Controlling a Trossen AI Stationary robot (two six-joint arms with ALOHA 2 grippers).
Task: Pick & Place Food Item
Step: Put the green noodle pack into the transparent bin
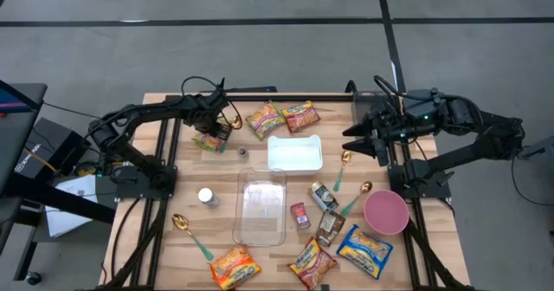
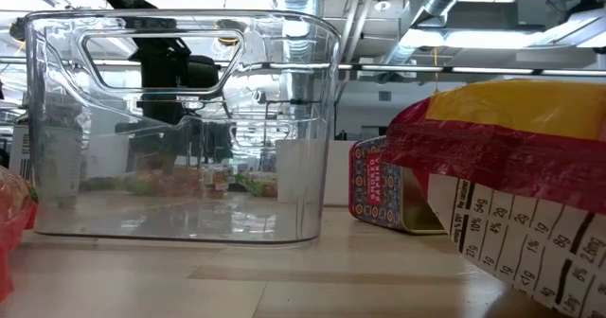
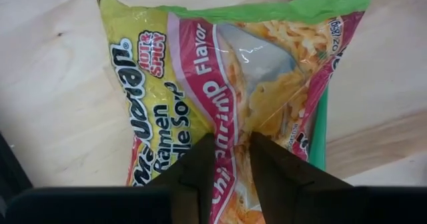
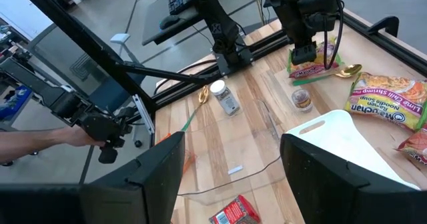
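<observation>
A ramen packet [image 1: 208, 141] with green ends, yellow and pink, lies flat near the table's far left corner. It fills the left wrist view [image 3: 167, 111] and shows in the right wrist view [image 4: 308, 69]. My left gripper [image 1: 218, 132] stands over it, shut on it. My right gripper [image 1: 357, 144] hangs open and empty above the table's far right part, its fingers wide apart in the right wrist view [image 4: 233, 177]. A clear bin [image 1: 260, 206] stands mid-table. My left gripper pinches a raised fold in the packet's middle [image 3: 232, 127] between its two fingers [image 3: 203, 161]. The fingers come from above, pointing down. The wrapper puckers toward the fingertips. The packet's ends [image 3: 133, 24] seem to lie on the table.
A gold spoon with a green handle [image 3: 319, 144] lies under the packet's edge. Two more ramen packets [image 1: 281, 118], a white bin [image 1: 294, 152], a small jar [image 1: 243, 151], a shaker [image 1: 206, 197], a pink bowl [image 1: 385, 211], further spoons and several snack packets [image 1: 312, 261] lie around the bin.
</observation>
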